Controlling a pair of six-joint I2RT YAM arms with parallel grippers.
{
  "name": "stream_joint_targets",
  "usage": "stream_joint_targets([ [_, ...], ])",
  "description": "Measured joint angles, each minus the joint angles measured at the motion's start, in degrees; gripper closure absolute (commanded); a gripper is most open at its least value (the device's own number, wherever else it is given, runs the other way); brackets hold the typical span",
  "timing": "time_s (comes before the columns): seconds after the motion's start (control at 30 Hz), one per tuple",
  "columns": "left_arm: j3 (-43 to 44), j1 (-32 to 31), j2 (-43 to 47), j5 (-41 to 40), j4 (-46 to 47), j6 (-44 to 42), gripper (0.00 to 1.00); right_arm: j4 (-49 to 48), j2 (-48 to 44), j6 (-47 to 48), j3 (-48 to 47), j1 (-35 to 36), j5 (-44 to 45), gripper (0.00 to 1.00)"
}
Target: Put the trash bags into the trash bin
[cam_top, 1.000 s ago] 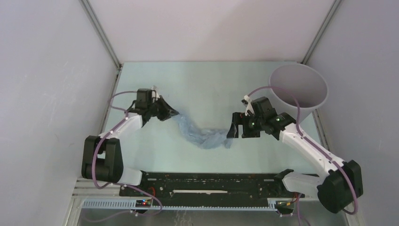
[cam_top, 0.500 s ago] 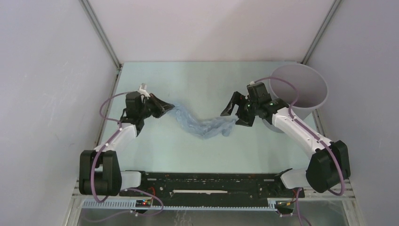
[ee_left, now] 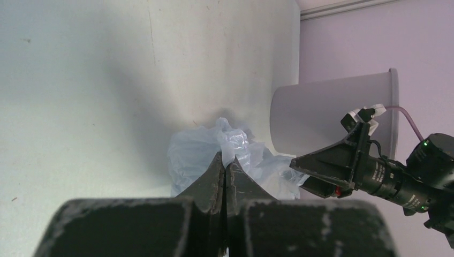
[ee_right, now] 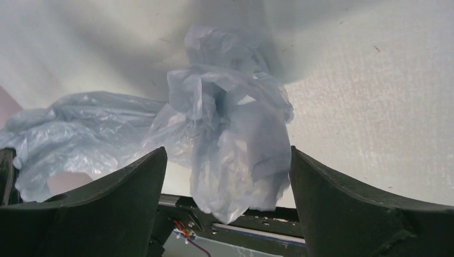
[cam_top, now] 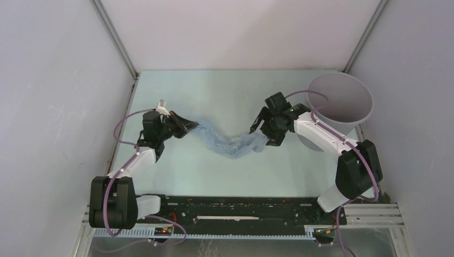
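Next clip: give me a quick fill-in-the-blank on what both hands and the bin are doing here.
1. The left hand is ___ on one end of the bag.
2. The right hand is ___, the bag's other end between its fingers.
3. The bin stands beside the ___ arm.
Missing: shut; open; right.

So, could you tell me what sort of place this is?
Probably a robotics lab test cell: plain panel walls on aluminium posts box in a table, with the left arm and right arm bolted at its edge, plus a grey bin and blue bag.
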State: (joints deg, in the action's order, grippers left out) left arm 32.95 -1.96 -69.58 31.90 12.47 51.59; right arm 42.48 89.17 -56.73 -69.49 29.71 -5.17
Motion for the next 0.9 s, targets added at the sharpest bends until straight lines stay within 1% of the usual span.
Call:
stream_joint_targets([
  [0.03, -0.5, 0.0, 0.13, -0.02, 0.39, 0.46, 1.0, 0.35, 0.28, -0.22, 0.02, -0.04, 0.28, 0.25],
  [0.07, -0.94, 0.0, 0.31, 0.0, 0.5, 0.83, 1.0, 0.48, 0.61, -0.55, 0.07, -0.11, 0.52, 0.3],
  [0.17, -1.73, 0.11, 0.94, 0.0, 0.76, 1.46, 1.0, 0.37, 1.18, -1.18, 0.33, -0.31, 1.14, 0.36],
  [0.23, -1.97, 0.35, 1.46, 0.0, 0.83, 1.92, 1.0, 0.17, 1.38, -1.31, 0.39, -0.35, 1.75, 0.56],
  [0.33, -2.19, 1.16, 2.38, 0.04, 1.2, 2.23, 1.0, -0.48, 1.38, -0.52, 0.44, -0.37, 2.45, 0.97],
  [0.37, -2.23, 1.49, 2.69, 0.02, 1.2, 2.34, 1.0, -0.92, 1.38, -0.17, 0.44, -0.44, 2.75, 1.0],
  [0.57, -3.96, 5.49, 6.21, -0.11, 0.59, 2.47, 1.0, -6.38, 0.02, 4.85, 0.57, -2.08, 2.8, 1.0],
  [0.63, -4.17, 6.21, 7.45, -0.15, -0.96, 2.4, 0.94, -8.9, -1.99, 7.32, 0.66, -3.26, 2.1, 1.0],
  [0.67, -4.17, 6.43, 8.09, -0.15, -1.9, 2.32, 0.88, -10.29, -3.26, 8.74, 0.68, -3.98, 1.2, 1.0],
  [0.7, -4.17, 6.54, 8.72, -0.11, -2.84, 2.19, 0.78, -11.91, -4.7, 10.25, 0.68, -4.72, -0.04, 1.0],
  [0.77, -4.17, 6.58, 9.77, 0.13, -5.01, 1.53, 0.54, -15.21, -7.19, 13.14, 0.68, -6.19, -3.34, 1.0],
  [0.8, -4.15, 6.58, 10.19, 0.26, -6.36, 0.72, 0.44, -16.94, -8.17, 14.67, 0.68, -6.91, -5.35, 1.0],
  [0.87, -4.0, 6.58, 11.08, 0.02, -10.6, -1.4, 0.32, -20.06, -9.25, 17.66, 0.66, -8.39, -9.86, 1.0],
  [0.9, -3.48, 6.38, 11.58, -0.63, -14.32, -2.86, 0.28, -21.24, -9.38, 18.97, 0.66, -9.16, -12.13, 1.0],
])
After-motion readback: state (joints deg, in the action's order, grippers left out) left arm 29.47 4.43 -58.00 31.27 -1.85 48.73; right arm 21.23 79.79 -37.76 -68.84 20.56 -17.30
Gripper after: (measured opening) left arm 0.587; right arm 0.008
